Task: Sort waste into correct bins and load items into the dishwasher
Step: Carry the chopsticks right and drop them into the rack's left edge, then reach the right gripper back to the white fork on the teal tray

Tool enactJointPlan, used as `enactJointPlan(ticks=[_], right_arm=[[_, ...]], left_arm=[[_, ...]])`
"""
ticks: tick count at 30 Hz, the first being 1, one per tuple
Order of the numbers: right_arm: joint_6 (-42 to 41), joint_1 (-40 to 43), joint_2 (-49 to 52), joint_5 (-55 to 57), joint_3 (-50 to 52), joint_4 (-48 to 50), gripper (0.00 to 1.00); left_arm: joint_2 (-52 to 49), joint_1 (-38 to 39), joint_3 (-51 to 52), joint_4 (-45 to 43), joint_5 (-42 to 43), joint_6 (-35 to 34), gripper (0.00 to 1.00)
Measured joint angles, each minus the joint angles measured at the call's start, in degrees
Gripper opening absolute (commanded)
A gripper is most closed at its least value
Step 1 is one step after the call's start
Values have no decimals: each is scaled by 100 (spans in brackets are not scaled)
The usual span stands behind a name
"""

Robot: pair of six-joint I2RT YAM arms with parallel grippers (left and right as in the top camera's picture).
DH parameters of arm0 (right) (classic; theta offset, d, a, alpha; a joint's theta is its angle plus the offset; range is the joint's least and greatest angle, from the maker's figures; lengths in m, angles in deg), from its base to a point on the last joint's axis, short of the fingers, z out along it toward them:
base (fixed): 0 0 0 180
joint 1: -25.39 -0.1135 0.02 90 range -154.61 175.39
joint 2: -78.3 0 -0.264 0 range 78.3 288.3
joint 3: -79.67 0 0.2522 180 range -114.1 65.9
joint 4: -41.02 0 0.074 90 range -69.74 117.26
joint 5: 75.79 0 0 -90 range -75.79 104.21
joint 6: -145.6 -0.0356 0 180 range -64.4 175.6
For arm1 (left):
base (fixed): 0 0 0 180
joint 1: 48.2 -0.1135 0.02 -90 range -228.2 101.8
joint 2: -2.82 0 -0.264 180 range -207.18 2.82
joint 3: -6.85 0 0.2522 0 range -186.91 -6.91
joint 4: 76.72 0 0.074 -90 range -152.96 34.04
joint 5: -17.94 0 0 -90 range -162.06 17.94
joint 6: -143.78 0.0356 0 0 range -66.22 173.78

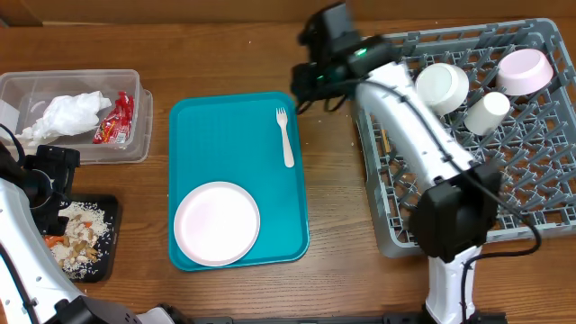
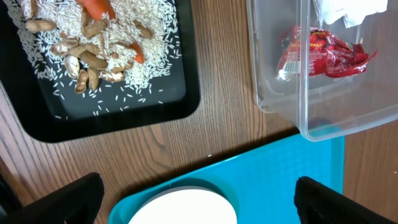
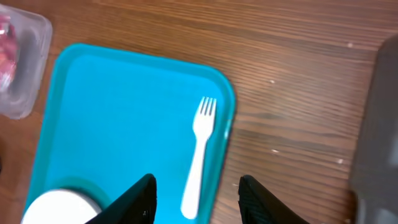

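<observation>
A teal tray [image 1: 225, 135] holds a white plastic fork [image 1: 285, 137] at its far right and a white plate [image 1: 216, 223] at its near left. My right gripper [image 1: 310, 83] is open and empty, hovering above the tray's far right corner; the fork [image 3: 199, 155] lies between and below its fingers [image 3: 198, 193] in the right wrist view. My left gripper [image 1: 49, 175] is open and empty at the table's left; its fingers [image 2: 202, 199] frame the plate [image 2: 183, 208] and tray edge [image 2: 280, 174].
A clear bin [image 1: 76, 112] at far left holds crumpled paper and a red wrapper [image 2: 323, 53]. A black tray [image 1: 85, 236] holds rice, peanuts and carrot [image 2: 99, 43]. The grey dishwasher rack [image 1: 468, 153] at right holds two white cups and a pink bowl [image 1: 525, 70].
</observation>
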Motion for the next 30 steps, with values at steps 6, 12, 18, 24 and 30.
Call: enactJointPlan(ticks=[6,12,18,24,30], right_arm=[[-505,-570,195,584,621,723,50],[-745,-699,671,743,966,984,50],[-852,-702,1102,769,966,1012,49],[-868,-713,1126,769,966,1016,49],[-872,-800,1187,828,966,1084,49]], left_arm=[[0,0,0,0,2,0,100],[0,0,0,2,2,0,100],[0,0,0,0,2,2,100],[0,0,0,-2,0,0,100],[0,0,0,-2,2,2,100]])
